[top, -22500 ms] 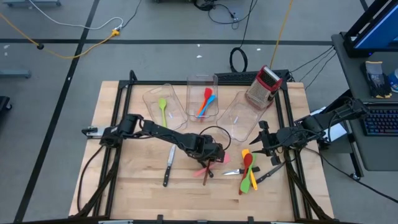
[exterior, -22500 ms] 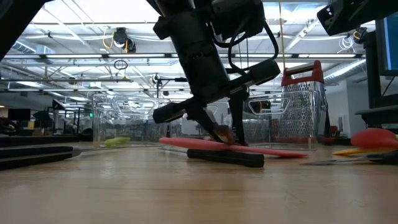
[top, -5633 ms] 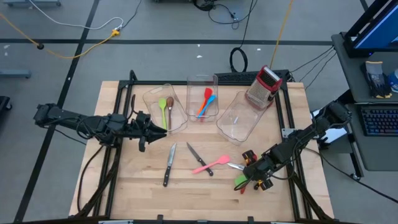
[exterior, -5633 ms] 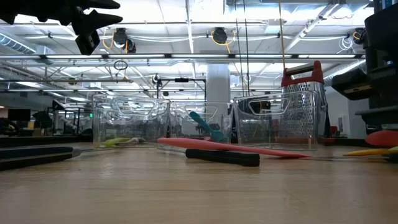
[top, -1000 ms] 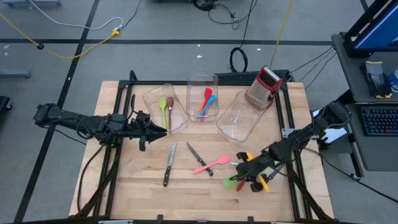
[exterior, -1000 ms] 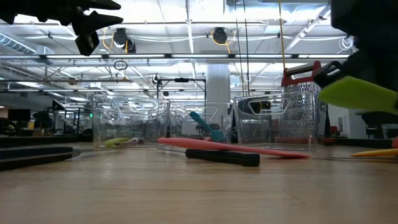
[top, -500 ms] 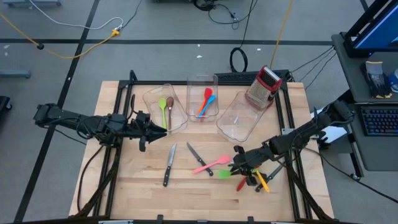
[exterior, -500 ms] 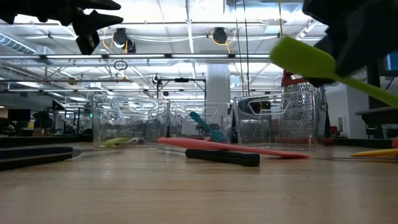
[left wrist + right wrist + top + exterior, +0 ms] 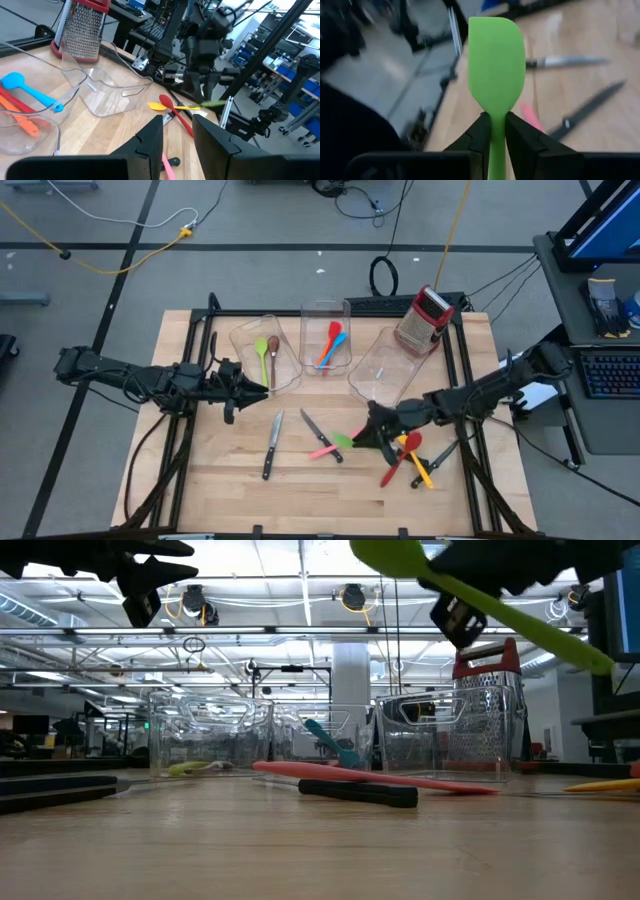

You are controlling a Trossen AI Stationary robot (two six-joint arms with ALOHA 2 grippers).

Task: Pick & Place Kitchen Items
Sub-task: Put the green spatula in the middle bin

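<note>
The right hand [image 9: 368, 430] is held above the middle of the wooden worktop [image 9: 220, 480], just beside the clear plastic bin at the right [image 9: 385, 370], and its fingers [image 9: 482, 132] are clamped on the thin handle of a bright green silicone spatula [image 9: 496, 65]; in the low view the spatula is carried high and tilted, well clear of the wood; the left hand [image 9: 232, 388] waits at the left side, close to the left clear bin [image 9: 245, 340], with its fingers [image 9: 150, 145] a little apart and nothing between them; the sorting is judged to be partly done; a light green spoon [image 9: 261, 352] and a brown spoon [image 9: 273, 352] are already lying in the left bin, and a red utensil [image 9: 333, 335] with an orange utensil [image 9: 324, 358] and a blue one [image 9: 340, 340] are lying in the middle clear bin [image 9: 325, 310]; the right bin looks empty; still on the worktop are two black-handled steel knives [image 9: 272, 448], a pink spatula [image 9: 322, 450], a red spoon [image 9: 400, 455], a yellow utensil [image 9: 418, 470] and another dark-handled knife [image 9: 440, 452] near the right edge; the red-topped metal box grater [image 9: 425, 318] stands behind the bins; what remains, it is judged, is to drop the green spatula in a bin and then to gather the utensils left.
</note>
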